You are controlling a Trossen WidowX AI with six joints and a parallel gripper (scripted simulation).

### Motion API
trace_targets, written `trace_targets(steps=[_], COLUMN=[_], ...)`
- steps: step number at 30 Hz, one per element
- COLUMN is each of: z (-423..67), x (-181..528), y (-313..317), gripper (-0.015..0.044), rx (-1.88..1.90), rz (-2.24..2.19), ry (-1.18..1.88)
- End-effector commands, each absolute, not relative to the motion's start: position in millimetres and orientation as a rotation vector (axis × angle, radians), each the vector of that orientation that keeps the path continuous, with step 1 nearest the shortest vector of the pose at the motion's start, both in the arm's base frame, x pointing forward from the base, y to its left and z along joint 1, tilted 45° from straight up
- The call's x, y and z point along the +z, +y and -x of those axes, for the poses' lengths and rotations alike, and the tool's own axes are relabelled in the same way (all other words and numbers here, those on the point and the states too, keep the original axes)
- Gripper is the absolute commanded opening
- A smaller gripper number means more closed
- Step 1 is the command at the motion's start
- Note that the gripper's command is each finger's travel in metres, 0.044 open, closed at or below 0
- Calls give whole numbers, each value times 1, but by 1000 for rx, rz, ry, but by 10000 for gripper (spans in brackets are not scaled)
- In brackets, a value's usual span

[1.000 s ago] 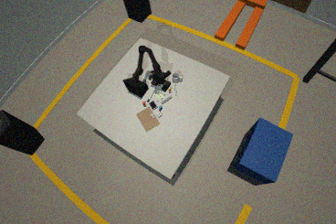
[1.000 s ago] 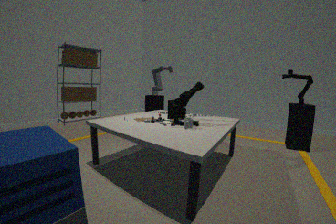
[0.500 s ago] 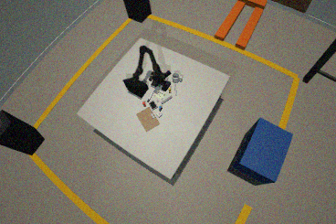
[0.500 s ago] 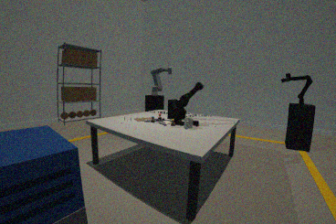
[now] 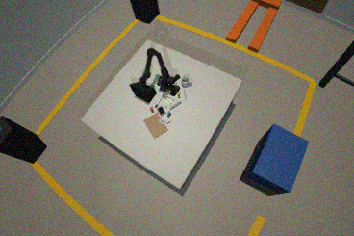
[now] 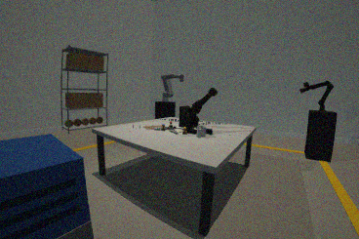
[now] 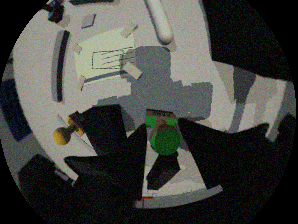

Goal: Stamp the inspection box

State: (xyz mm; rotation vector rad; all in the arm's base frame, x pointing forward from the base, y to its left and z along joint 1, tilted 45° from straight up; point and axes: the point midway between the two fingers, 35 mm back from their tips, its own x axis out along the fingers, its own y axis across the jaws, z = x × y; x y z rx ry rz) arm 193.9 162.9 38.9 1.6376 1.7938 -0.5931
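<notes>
Pincer point(image 7: 161, 156) is releasing the green PASS stamp point(image 7: 164, 140) onto the desk point(image 7: 174, 104); best lifting straight up, no nudging.

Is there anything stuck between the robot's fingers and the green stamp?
Nothing visible is in the way. In the wrist view the green stamp sits right between the open fingers of the gripper, with the other things on the table lying outside the fingers.
</notes>
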Motion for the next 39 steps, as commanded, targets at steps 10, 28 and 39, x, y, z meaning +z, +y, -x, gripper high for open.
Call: trace_targets(steps=[10, 28, 39], z=[-204, -198, -198], x=[94, 121, 120], y=[99, 78, 78], gripper=[263, 263, 263], rx=[-619, -613, -619], rz=[-1623, -1633, -1635], ry=[1780, 1789, 1791])
